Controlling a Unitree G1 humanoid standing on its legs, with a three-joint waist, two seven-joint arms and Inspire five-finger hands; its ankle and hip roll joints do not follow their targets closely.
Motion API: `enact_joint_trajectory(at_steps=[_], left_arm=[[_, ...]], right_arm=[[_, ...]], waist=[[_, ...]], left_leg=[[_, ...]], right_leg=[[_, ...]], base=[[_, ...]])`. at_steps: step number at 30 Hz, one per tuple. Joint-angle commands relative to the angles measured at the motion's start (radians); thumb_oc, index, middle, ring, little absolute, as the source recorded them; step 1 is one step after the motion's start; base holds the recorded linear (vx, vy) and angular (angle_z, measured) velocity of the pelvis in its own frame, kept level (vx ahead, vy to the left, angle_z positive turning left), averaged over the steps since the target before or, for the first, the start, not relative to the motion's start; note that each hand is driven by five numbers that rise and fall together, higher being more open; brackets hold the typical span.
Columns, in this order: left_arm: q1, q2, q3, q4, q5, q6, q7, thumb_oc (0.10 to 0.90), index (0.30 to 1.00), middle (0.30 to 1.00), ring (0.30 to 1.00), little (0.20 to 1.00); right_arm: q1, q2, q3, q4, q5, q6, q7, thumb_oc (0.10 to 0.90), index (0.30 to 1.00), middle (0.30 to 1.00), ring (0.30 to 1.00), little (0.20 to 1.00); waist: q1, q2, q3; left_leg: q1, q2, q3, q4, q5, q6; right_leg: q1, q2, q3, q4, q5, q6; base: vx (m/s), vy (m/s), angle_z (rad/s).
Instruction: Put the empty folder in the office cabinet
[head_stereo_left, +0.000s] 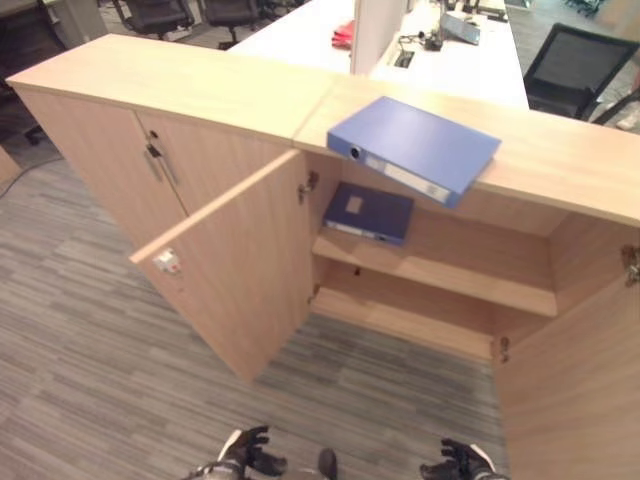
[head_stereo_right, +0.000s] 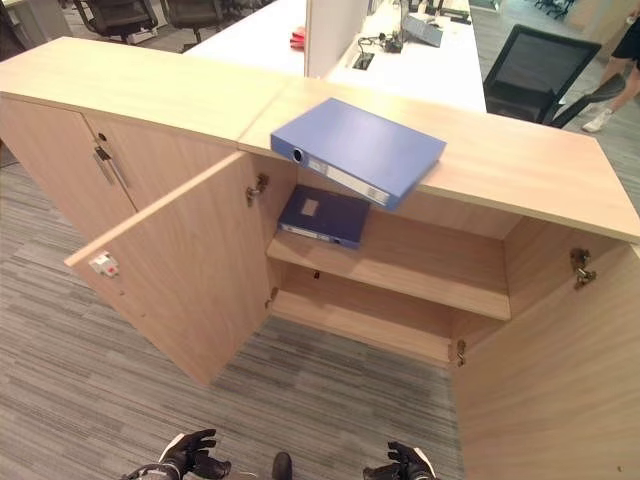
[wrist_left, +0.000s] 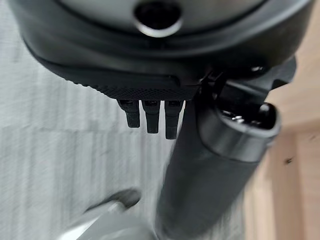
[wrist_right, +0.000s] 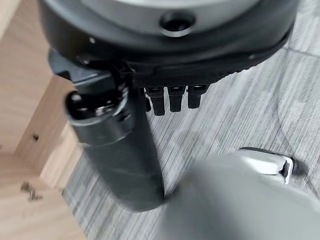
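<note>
A blue folder (head_stereo_left: 415, 148) is seen lying flat on the cabinet top (head_stereo_left: 560, 150), its near edge overhanging the open compartment, far from the left hand (head_stereo_left: 248, 452) and right hand (head_stereo_left: 455, 462), both held low with fingers relaxed, grasping nothing; a second folder (head_stereo_left: 368, 211) rests on the upper shelf (head_stereo_left: 470, 275)

A light blue ring-binder folder (head_stereo_left: 415, 148) is showing a white spine label at upper centre. Below it, a darker navy folder (head_stereo_left: 368, 212) is bearing a pale label. The cabinet (head_stereo_left: 200, 85) is wearing light-oak woodgrain; the carpet (head_stereo_left: 80, 370) is showing grey stripes.
</note>
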Motion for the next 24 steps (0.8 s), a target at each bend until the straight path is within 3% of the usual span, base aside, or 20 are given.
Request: enact_joint_trajectory(at_steps=[1, 4, 5, 8, 14, 15, 19, 20, 24], left_arm=[[0.027, 0.032, 0.024, -0.041, -0.009, -0.023, 0.011, 0.800, 0.900, 0.900, 0.900, 0.900], [0.035, 0.032, 0.032, -0.028, -0.005, -0.023, 0.009, 0.800, 0.900, 0.900, 0.900, 0.900], [0.038, 0.031, 0.029, -0.022, 0.002, -0.021, 0.009, 0.800, 0.900, 0.900, 0.900, 0.900], [0.045, 0.028, 0.029, -0.008, 0.021, -0.021, 0.005, 0.800, 0.900, 0.900, 0.900, 0.900], [0.063, 0.017, 0.026, -0.003, 0.046, -0.031, 0.001, 0.800, 0.900, 0.900, 0.900, 0.900], [0.070, 0.016, 0.028, -0.009, 0.049, -0.033, 0.001, 0.800, 0.900, 0.900, 0.900, 0.900], [0.072, 0.016, 0.032, -0.006, 0.047, -0.033, 0.006, 0.800, 0.900, 0.900, 0.900, 0.900], [0.071, 0.014, 0.038, 0.003, 0.047, -0.032, 0.011, 0.800, 0.900, 0.900, 0.900, 0.900], [0.072, 0.006, 0.046, 0.016, 0.043, -0.030, 0.014, 0.800, 0.900, 0.900, 0.900, 0.900]], right_arm=[[-0.032, -0.038, -0.002, -0.026, -0.025, -0.029, -0.011, 0.800, 0.900, 0.900, 0.900, 0.900], [-0.026, -0.043, -0.005, -0.020, -0.017, -0.027, -0.013, 0.800, 0.900, 0.900, 0.900, 0.900], [-0.023, -0.046, -0.008, -0.015, -0.020, -0.024, -0.017, 0.800, 0.900, 0.900, 0.900, 0.900], [-0.022, -0.053, -0.019, -0.003, -0.020, -0.017, -0.020, 0.800, 0.900, 0.900, 0.900, 0.900], [-0.011, -0.069, -0.067, 0.014, -0.009, -0.008, -0.024, 0.800, 0.900, 0.900, 0.900, 0.900], [-0.003, -0.069, -0.083, 0.022, 0.001, -0.005, -0.023, 0.800, 0.900, 0.900, 0.900, 0.900], [0.004, -0.070, -0.088, 0.028, -0.002, -0.002, -0.022, 0.800, 0.900, 0.900, 0.900, 0.900], [0.014, -0.072, -0.093, 0.034, -0.005, 0.001, -0.021, 0.800, 0.900, 0.900, 0.900, 0.900], [0.027, -0.083, -0.087, 0.048, -0.022, 0.003, -0.015, 0.800, 0.900, 0.900, 0.900, 0.900]], waist=[[0.023, 0.021, 0.024], [0.003, 0.027, 0.032], [-0.004, 0.026, 0.034], [-0.026, 0.029, 0.049], [-0.062, 0.037, 0.058], [-0.075, 0.035, 0.043], [-0.071, 0.033, 0.035], [-0.067, 0.030, 0.022], [-0.073, 0.031, 0.005]], left_leg=[[0.037, 0.136, -0.019, -0.096, 0.004, -0.126], [0.089, 0.134, -0.017, -0.096, -0.033, -0.134], [0.108, 0.128, -0.012, -0.098, -0.046, -0.134], [0.155, 0.128, -0.010, -0.101, -0.080, -0.140], [0.208, 0.125, -0.021, -0.082, -0.130, -0.144], [0.219, 0.124, -0.024, -0.080, -0.144, -0.147], [0.235, 0.122, -0.017, -0.085, -0.154, -0.151], [0.245, 0.119, -0.015, -0.093, -0.157, -0.158], [0.256, 0.143, -0.018, -0.102, -0.156, -0.183]], right_leg=[[0.020, 0.029, -0.028, -0.195, 0.203, 0.017], [-0.028, 0.035, -0.094, -0.305, 0.131, -0.019], [-0.061, 0.021, -0.128, -0.357, 0.142, -0.033], [-0.086, -0.015, -0.172, -0.491, 0.188, -0.029], [-0.099, -0.083, -0.054, -0.591, 0.260, 0.007], [-0.087, -0.110, 0.034, -0.594, 0.281, 0.019], [-0.075, -0.135, 0.053, -0.617, 0.311, 0.030], [-0.054, -0.146, 0.025, -0.648, 0.315, 0.036], [-0.030, -0.127, 0.020, -0.677, 0.311, 0.033]], base=[[0.21, 0.125, 0.02], [0.25, 0.049, 0.08], [0.23, -0.009, -0.33], [0.20, -0.048, -0.31], [0.16, -0.061, 0.18], [0.12, -0.065, 0.19], [0.10, -0.079, 0.21], [0.10, -0.138, -0.34], [0.10, -0.204, -0.35]])
